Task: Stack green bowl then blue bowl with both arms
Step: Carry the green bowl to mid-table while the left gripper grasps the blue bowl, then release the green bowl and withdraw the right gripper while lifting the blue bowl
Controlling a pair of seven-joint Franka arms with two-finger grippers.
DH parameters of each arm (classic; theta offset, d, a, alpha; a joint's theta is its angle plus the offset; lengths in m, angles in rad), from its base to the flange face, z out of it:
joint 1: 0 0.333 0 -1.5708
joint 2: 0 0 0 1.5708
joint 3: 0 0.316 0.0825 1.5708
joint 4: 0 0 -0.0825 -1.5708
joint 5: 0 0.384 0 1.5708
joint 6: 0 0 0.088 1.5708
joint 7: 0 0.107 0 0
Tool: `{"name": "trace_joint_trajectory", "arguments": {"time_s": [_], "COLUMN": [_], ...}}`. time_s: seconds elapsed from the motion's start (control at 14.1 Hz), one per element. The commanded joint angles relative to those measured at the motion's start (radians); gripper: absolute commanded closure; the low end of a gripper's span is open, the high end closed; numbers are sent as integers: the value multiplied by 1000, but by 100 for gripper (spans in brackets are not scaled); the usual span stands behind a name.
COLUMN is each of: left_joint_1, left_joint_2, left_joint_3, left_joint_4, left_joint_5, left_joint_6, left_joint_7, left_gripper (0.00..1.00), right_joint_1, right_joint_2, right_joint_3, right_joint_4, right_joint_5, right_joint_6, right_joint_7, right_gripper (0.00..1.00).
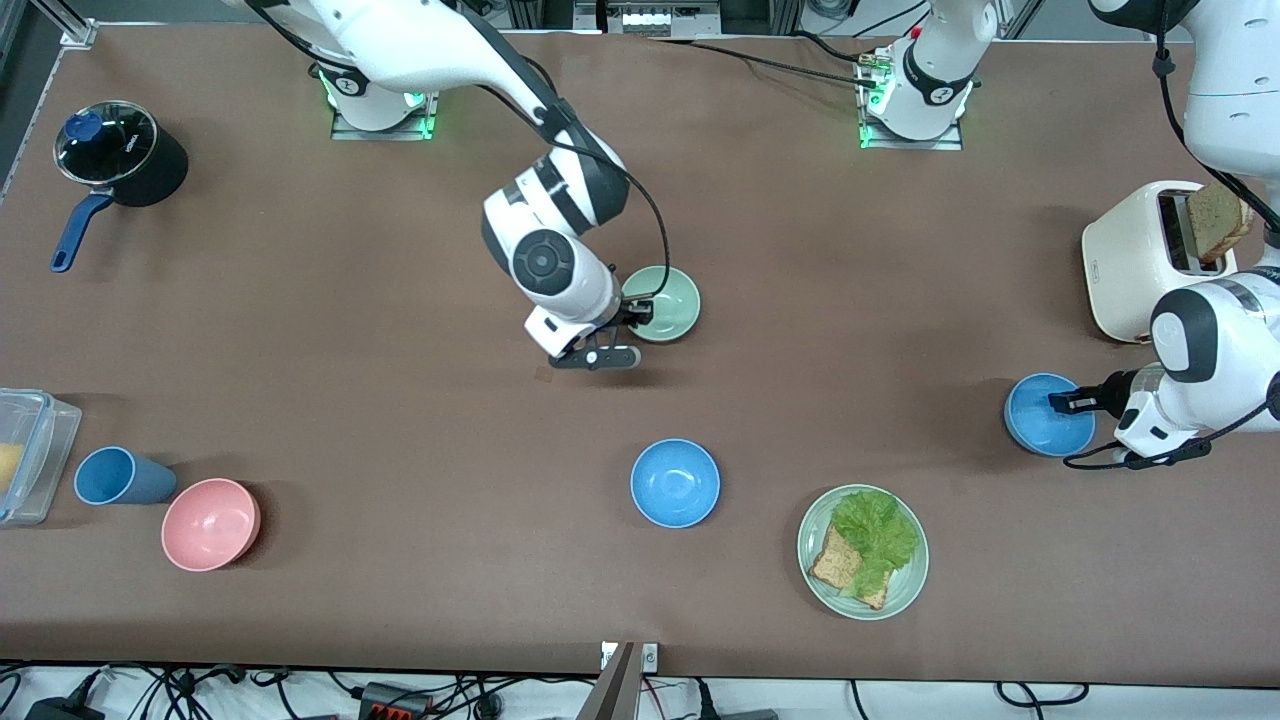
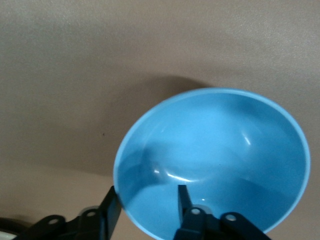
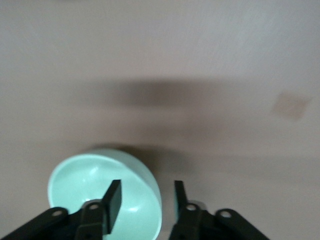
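Note:
The green bowl (image 1: 667,300) sits on the table in the middle, toward the robots' bases. My right gripper (image 1: 641,313) is open above its rim. In the right wrist view the right gripper (image 3: 147,184) has one finger overlapping the green bowl (image 3: 75,182) and one clear of it. A blue bowl (image 1: 1040,420) sits toward the left arm's end. My left gripper (image 1: 1063,403) is open at its rim. In the left wrist view the left gripper (image 2: 147,191) straddles the wall of this blue bowl (image 2: 225,150). A second blue bowl (image 1: 675,483) stands free, nearer the front camera.
A pale-green plate (image 1: 905,590) with lettuce and toast lies beside the second blue bowl. A white toaster (image 1: 1130,255) with bread stands near the left arm. A pink bowl (image 1: 211,523), a blue cup (image 1: 120,476), a clear container (image 1: 25,455) and a black pot (image 1: 120,155) are at the right arm's end.

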Motion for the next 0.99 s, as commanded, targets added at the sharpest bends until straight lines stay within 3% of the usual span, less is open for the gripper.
{"name": "trace_joint_trajectory", "arguments": {"time_s": [0.0, 0.14, 0.21, 0.28, 0.36, 0.64, 0.92], "left_joint_1": [7, 7, 7, 8, 5, 2, 2], "left_joint_2": [-23, -29, -37, -263, -308, -387, -413], "left_joint_3": [-9, -11, -25, -145, -164, -241, -366], "left_joint_4": [-10, -10, -10, -89, -102, -96, -93], "left_joint_5": [-3, -17, -17, -114, -117, -117, -117], "left_joint_6": [7, 4, 1, -195, -229, -296, -318], "left_joint_7": [-8, 4, 9, 9, 3, -50, -194], "left_gripper": [86, 98, 99, 100, 100, 100, 100], "right_joint_1": [-79, -148, -177, -426, -467, -499, -502], "right_joint_2": [-96, -132, -146, -226, -250, -268, -268], "right_joint_3": [-6, -6, -6, -7, -6, -7, -7], "right_joint_4": [55, 119, 156, 252, 244, 245, 242], "right_joint_5": [-49, -63, -78, -226, -235, -243, -243], "right_joint_6": [-136, -251, -318, -465, -469, -482, -480], "right_joint_7": [3, -3, -23, -88, -119, -201, -204], "right_gripper": [0, 0, 0, 0, 0, 0, 0]}}
